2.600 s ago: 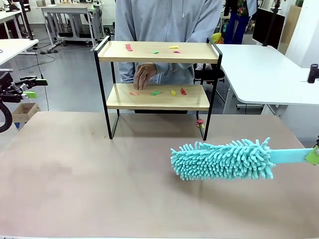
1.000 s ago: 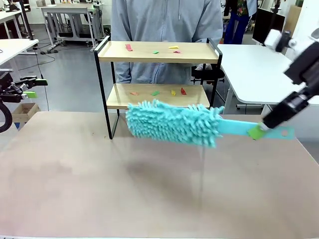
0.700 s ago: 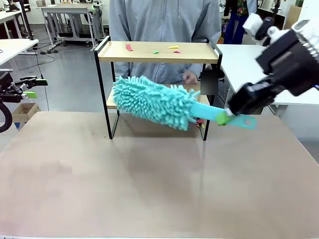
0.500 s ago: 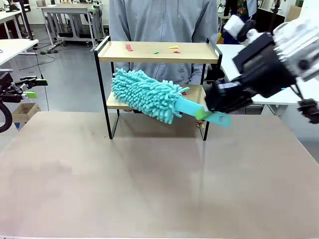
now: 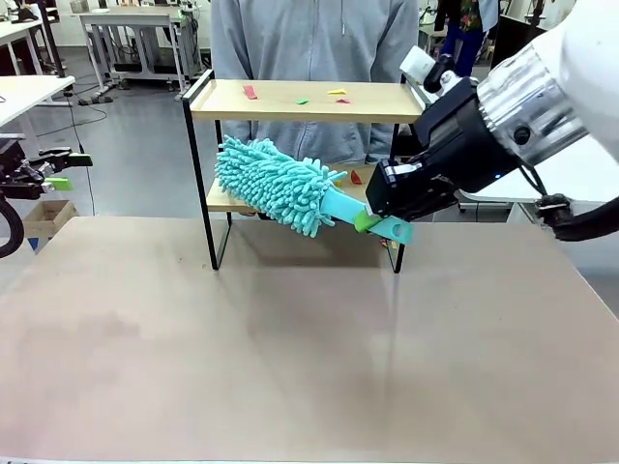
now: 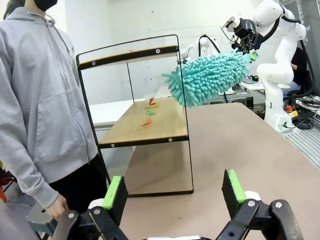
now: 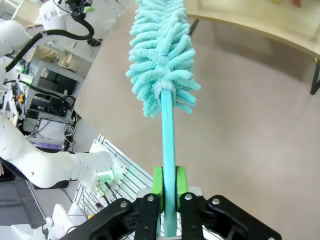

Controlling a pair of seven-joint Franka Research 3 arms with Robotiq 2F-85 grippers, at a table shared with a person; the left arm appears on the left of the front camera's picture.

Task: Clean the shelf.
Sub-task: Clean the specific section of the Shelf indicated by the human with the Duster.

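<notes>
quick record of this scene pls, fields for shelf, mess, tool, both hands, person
shelf: two-tier rack, wooden boards in a black frame, standing on the brown table
mess: small coloured paper scraps on both boards
tool: teal fluffy duster, tilted, head at the left front of the lower tier
duster touching board: cannot tell
right hand: shut on the duster's handle
left hand: open, holding nothing, off to the side
person: grey hoodie, standing behind the shelf

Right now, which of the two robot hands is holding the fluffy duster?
The right hand, gripping the duster by its handle; the left hand is open and empty.
</notes>
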